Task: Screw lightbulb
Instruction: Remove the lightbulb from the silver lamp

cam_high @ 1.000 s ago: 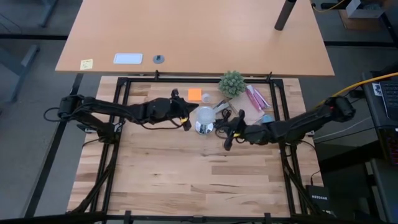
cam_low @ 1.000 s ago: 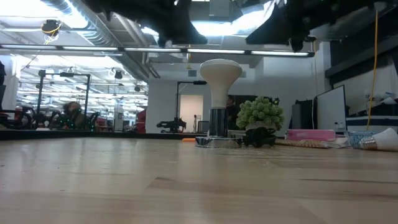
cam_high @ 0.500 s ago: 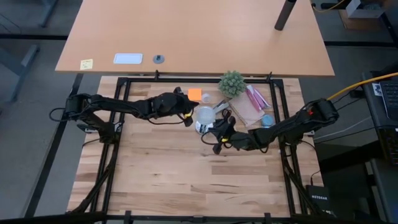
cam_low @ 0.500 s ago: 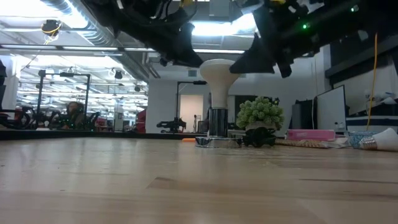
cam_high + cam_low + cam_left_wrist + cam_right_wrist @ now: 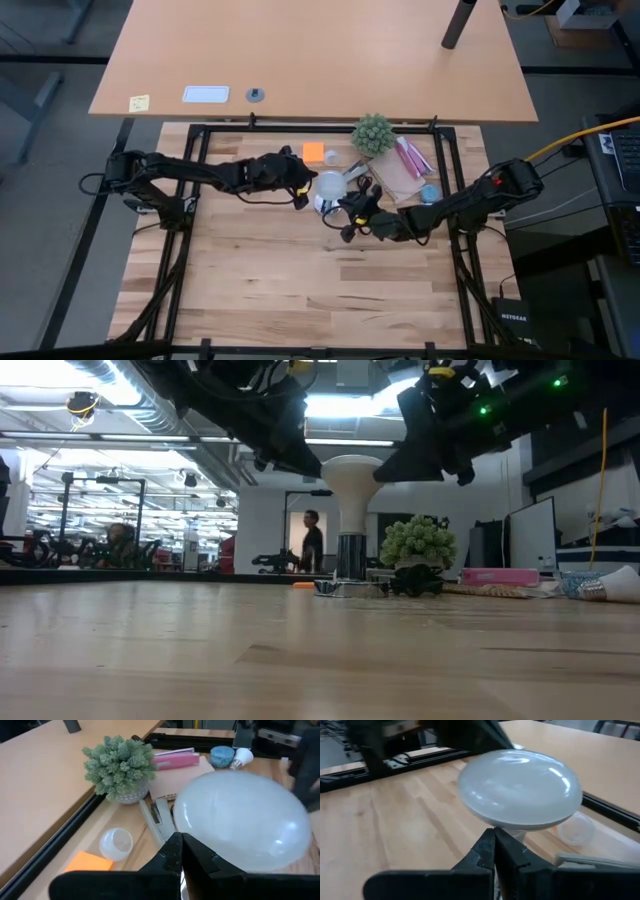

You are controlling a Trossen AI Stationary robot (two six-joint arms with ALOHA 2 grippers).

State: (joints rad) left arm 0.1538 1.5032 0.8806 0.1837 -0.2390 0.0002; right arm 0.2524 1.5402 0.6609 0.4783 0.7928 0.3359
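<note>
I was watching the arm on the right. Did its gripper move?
Yes. The right gripper came down and slightly left above the table, closer to the lightbulb standing in front of the plant.

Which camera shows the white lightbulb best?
The low view: the lightbulb shows whole in profile, upright on its silver base, with both grippers beside its head. The high view shows only its top. The wrist views show its head large, and, partly behind fingers.

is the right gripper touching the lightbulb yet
Cannot tell. In the low view the right gripper sits right at the edge of the lightbulb head, but neither it nor the right wrist view plainly shows contact or a gap.
</note>
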